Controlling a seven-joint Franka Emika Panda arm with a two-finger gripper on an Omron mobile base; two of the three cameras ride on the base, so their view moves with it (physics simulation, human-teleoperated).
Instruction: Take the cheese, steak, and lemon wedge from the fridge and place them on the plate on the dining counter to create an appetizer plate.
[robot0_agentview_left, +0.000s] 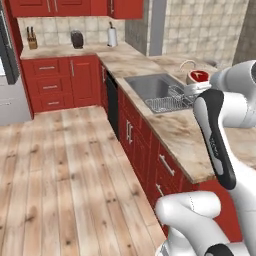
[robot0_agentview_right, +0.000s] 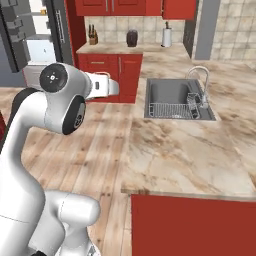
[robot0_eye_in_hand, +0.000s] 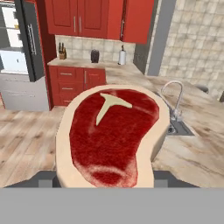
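Left base view: the sink is sitting in the table, a dish rack lying inside it; the steak is showing red beyond the arm.

Right base view: the rack is sitting in the sink.

Hand view: the gripper is pinching the steak between its 2 spread tips, above the table.
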